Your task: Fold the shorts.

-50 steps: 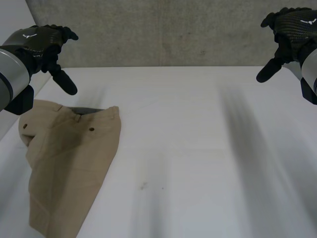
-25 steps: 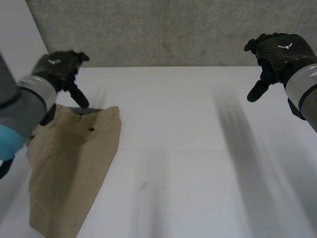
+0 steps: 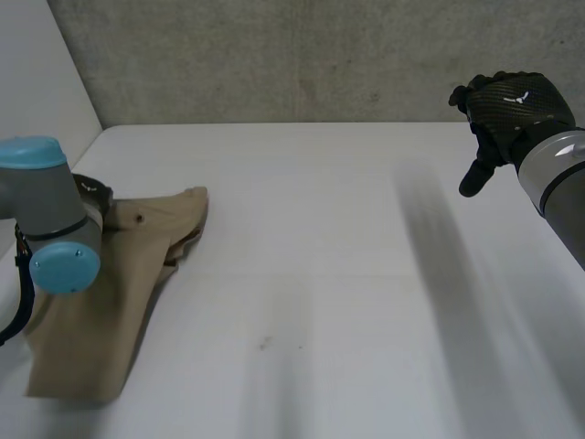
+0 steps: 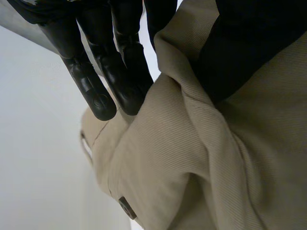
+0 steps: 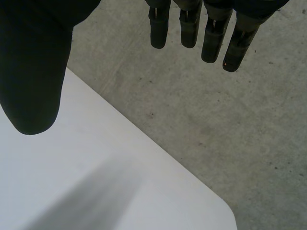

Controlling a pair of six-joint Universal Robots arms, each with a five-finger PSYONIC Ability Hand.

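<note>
The tan shorts lie bunched at the left side of the white table, the waist end with a dark button lifted into a ridge. My left hand is at that waist end, largely behind its own arm. In the left wrist view a fold of the shorts rises between the fingers and the thumb, which pinch it. My right hand hovers above the table's far right, fingers straight and thumb spread, holding nothing.
Grey concrete floor shows beyond the table. The shorts lie close to the table's left edge. In the right wrist view a rounded table corner gives way to concrete floor.
My left arm swung down onto the shorts and its hand closed on the waist end; the shorts were pulled into a bunched, narrower shape. My right hand drifted slightly left and down.
</note>
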